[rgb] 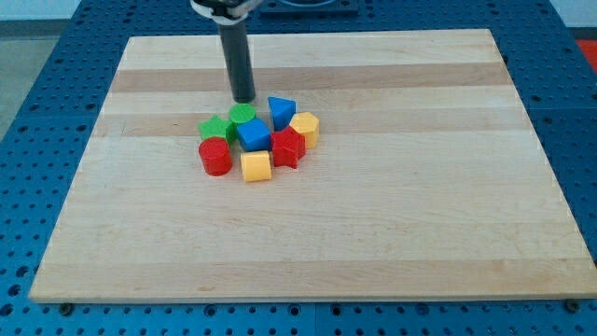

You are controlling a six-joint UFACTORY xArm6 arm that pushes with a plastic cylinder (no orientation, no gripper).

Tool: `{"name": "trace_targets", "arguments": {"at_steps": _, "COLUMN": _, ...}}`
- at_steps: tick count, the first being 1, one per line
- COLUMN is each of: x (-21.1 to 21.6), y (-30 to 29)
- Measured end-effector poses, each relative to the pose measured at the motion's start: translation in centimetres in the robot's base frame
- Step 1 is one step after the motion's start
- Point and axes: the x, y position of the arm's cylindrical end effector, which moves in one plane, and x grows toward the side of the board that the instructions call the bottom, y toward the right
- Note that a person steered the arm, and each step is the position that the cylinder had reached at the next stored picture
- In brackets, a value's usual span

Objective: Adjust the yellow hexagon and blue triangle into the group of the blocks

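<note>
The blue triangle [281,111] sits at the top right of a tight cluster of blocks near the board's middle. The yellow hexagon [305,127] lies just below and right of it, touching the red star [287,147]. My tip [242,99] stands just above the cluster's top, right next to the green cylinder [243,116] and to the left of the blue triangle. The rod rises from it to the view's top.
The cluster also holds a green block [215,129], a blue cube [253,133], a red cylinder [215,156] and a yellow cube [256,166]. They rest on a wooden board [392,224] set on a blue perforated table [28,140].
</note>
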Motion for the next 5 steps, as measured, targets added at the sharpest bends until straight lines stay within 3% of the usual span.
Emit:
{"name": "trace_targets", "arguments": {"at_steps": 2, "x": -0.7, "y": -0.9}}
{"name": "trace_targets", "arguments": {"at_steps": 3, "x": -4.6, "y": 1.5}}
{"name": "trace_targets", "arguments": {"at_steps": 4, "x": -6.1, "y": 9.2}}
{"name": "trace_targets", "arguments": {"at_steps": 5, "x": -3.5, "y": 11.4}}
